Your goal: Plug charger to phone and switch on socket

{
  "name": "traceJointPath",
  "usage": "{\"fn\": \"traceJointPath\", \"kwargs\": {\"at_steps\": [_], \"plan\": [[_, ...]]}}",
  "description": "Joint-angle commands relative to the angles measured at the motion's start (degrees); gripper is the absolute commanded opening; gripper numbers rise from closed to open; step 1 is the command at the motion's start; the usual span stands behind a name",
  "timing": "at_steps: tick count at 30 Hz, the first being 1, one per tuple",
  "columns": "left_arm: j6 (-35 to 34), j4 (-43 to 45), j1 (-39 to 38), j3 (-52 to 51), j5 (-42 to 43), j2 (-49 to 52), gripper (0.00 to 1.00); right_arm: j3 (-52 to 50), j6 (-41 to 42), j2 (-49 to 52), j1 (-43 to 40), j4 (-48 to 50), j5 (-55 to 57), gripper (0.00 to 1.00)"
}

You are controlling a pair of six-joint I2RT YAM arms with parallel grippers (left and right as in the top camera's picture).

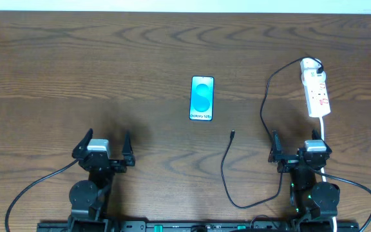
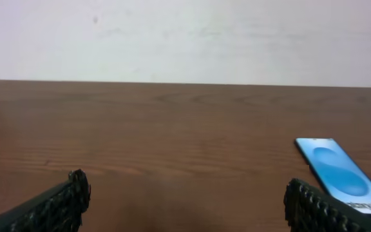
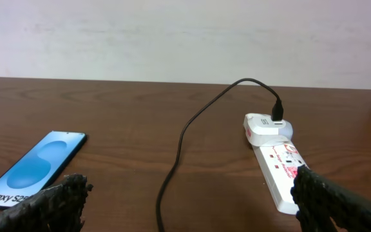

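Observation:
The phone [image 1: 201,98] lies flat in the middle of the table, blue screen up. The white socket [image 1: 317,90] lies at the right with a black plug in its far end. The charger cable [image 1: 263,116] runs from that plug, loops toward the front, and ends in a small free plug [image 1: 232,135] below and right of the phone. My left gripper [image 1: 104,149] is open and empty, front left of the phone. My right gripper [image 1: 301,154] is open and empty, in front of the socket. The left wrist view shows the phone [image 2: 343,174] right of the open jaws [image 2: 185,200]. The right wrist view shows the phone [image 3: 37,167], cable [image 3: 179,148] and socket [image 3: 282,167] beyond the open jaws [image 3: 189,203].
A thick white cord [image 1: 324,129] runs from the socket's near end toward the front, passing the right arm. The table is dark brown wood, with a pale wall behind its far edge [image 2: 185,82].

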Motion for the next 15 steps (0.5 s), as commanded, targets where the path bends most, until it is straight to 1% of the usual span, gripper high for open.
{"fn": "traceJointPath", "kwargs": {"at_steps": [1, 5, 15], "plan": [[-0.11, 2.32, 0.31, -0.83, 2.82, -0.39, 0.98, -0.09, -0.63, -0.31, 0.39, -0.24, 0.46, 0.99], [-1.66, 5.44, 0.31, -0.02, 2.82, -0.39, 0.98, -0.09, -0.63, -0.31, 0.39, -0.24, 0.46, 0.99], [-2.25, 5.57, 0.31, 4.83, 2.62, 0.79, 0.98, -0.09, -0.63, -0.31, 0.39, -0.24, 0.46, 0.99]]}}
